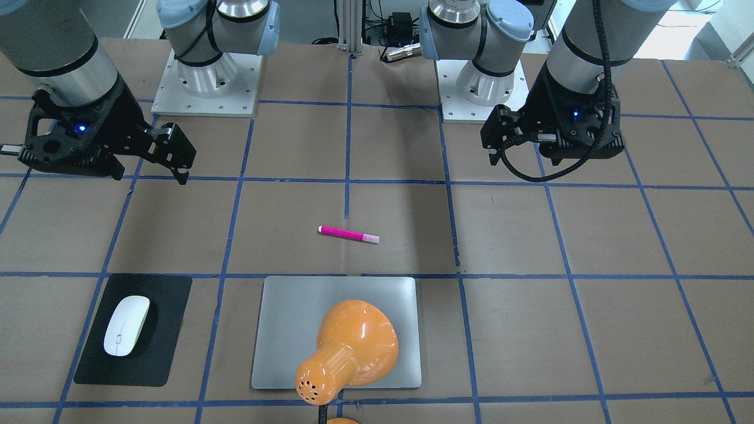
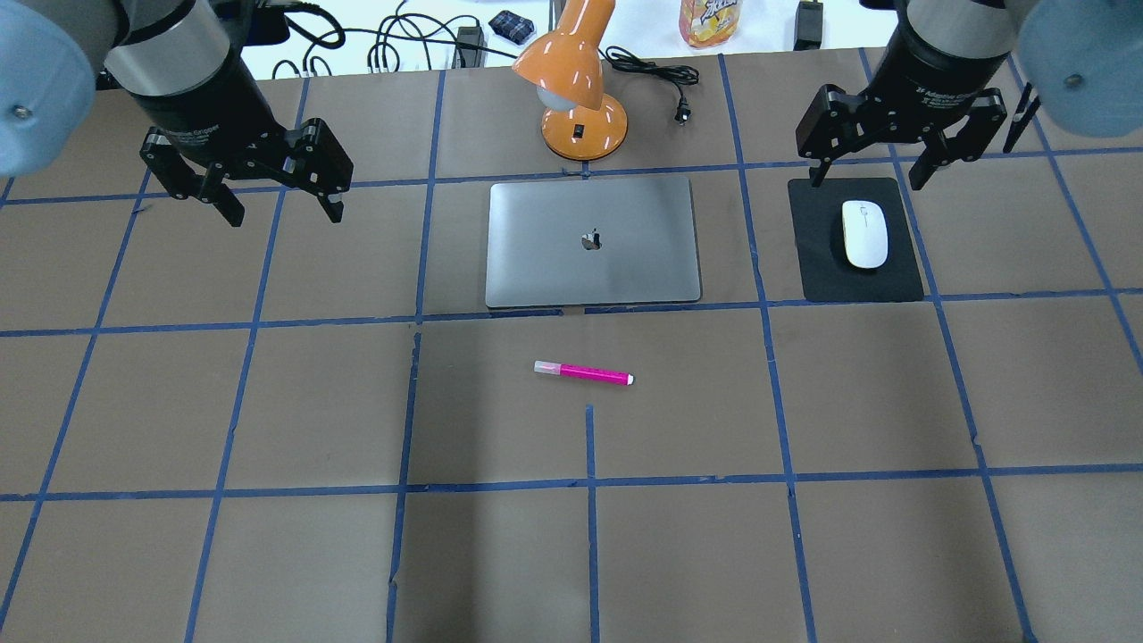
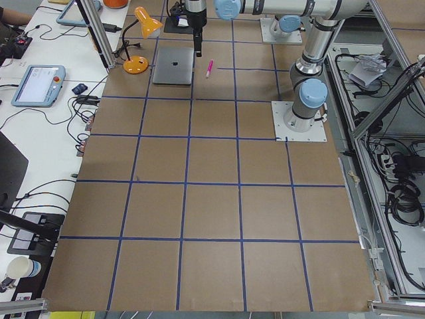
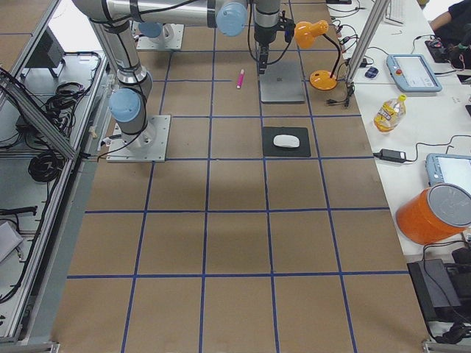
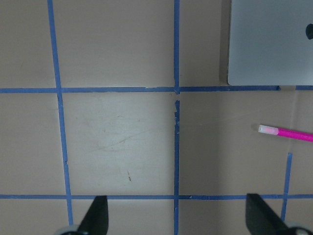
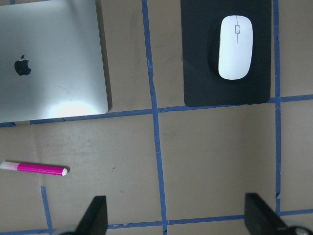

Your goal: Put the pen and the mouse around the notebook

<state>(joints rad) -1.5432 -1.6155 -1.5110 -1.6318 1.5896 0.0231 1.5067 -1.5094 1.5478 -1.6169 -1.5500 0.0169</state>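
The silver-grey notebook [image 2: 625,268] lies flat at the table's far middle. A magenta pen [image 2: 585,372] with a pale cap rests on the brown table a little nearer than the notebook's near edge. To the notebook's right a white mouse [image 2: 865,234] sits on a black mat [image 2: 817,268]. My left gripper [image 2: 284,216] hovers open and empty, well left of the notebook. My right gripper [image 2: 862,179] hangs open and empty above bare table, nearer than the mat. The right wrist view holds the mouse [image 6: 235,46], pen [image 6: 34,168] and notebook [image 6: 49,63]. The left wrist view holds the pen [image 5: 286,132] and a notebook corner [image 5: 271,44].
An orange desk lamp [image 2: 580,116] stands just beyond the notebook, its head leaning over it and hiding part of it in the front-facing view. Cables and a bottle [image 2: 710,20] lie past the far edge. Blue tape lines grid the brown table [image 2: 268,402].
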